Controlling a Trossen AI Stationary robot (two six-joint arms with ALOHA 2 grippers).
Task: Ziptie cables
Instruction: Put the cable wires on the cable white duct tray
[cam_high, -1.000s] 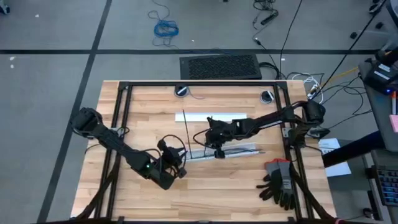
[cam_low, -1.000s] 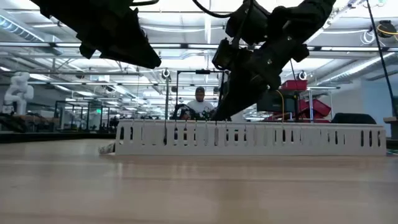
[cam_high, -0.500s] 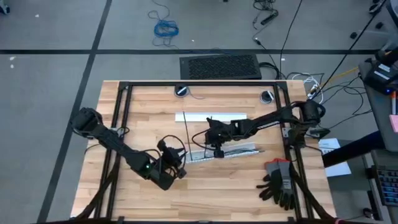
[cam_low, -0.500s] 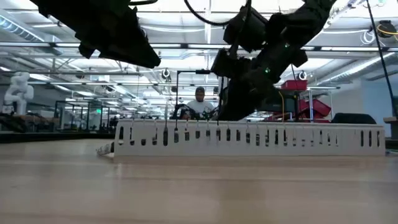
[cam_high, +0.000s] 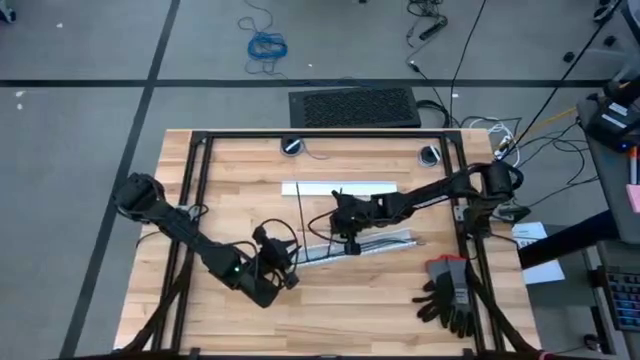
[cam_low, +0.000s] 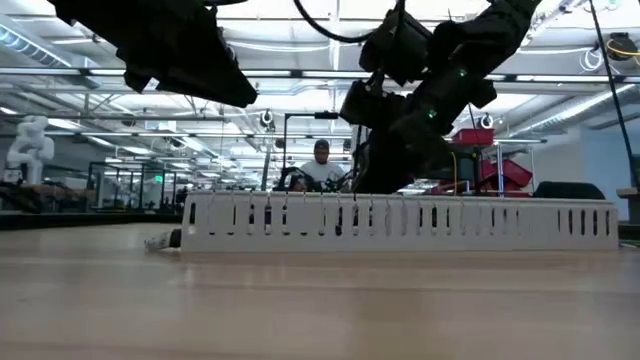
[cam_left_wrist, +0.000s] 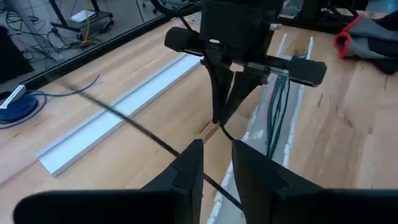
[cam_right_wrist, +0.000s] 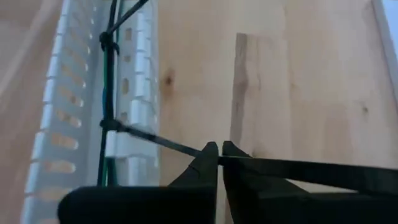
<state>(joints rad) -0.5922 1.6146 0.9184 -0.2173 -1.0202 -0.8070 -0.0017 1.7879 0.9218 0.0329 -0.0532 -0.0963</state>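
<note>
The cables (cam_right_wrist: 107, 81), thin green and dark wires, lie inside the white slotted duct (cam_high: 385, 241) in mid-table. One ziptie (cam_right_wrist: 161, 142) wraps the bundle, and its tail runs into my right gripper (cam_right_wrist: 219, 149), which is shut on it just far of the duct (cam_left_wrist: 222, 121). A second ziptie (cam_high: 300, 215) is looped round the bundle farther left (cam_right_wrist: 109, 40), its long tail lying toward the far edge. My left gripper (cam_left_wrist: 217, 155) hovers open, with a narrow gap, above that tail (cam_left_wrist: 130, 121), near the duct's left end (cam_high: 288, 262). My right gripper pinches the ziptie's tail (cam_right_wrist: 196, 149) between its two fingers, a short way from the loop round the cables (cam_right_wrist: 111, 124). The fingers point down from above and lie across the strip. The strip runs straight and taut from the bundle to the fingers and goes on past them.
A white duct lid (cam_high: 340, 188) lies beyond the duct toward the far edge. Dark gloves with red cuffs (cam_high: 450, 295) lie at the near right. A black frame (cam_high: 190, 200) borders the tabletop. A person sits in the room behind the table (cam_low: 320, 165).
My right gripper has moved a little down and to the right with the ziptie tail. The duct with the cables has slid slightly toward the table's left. My left gripper has stayed where it was.
</note>
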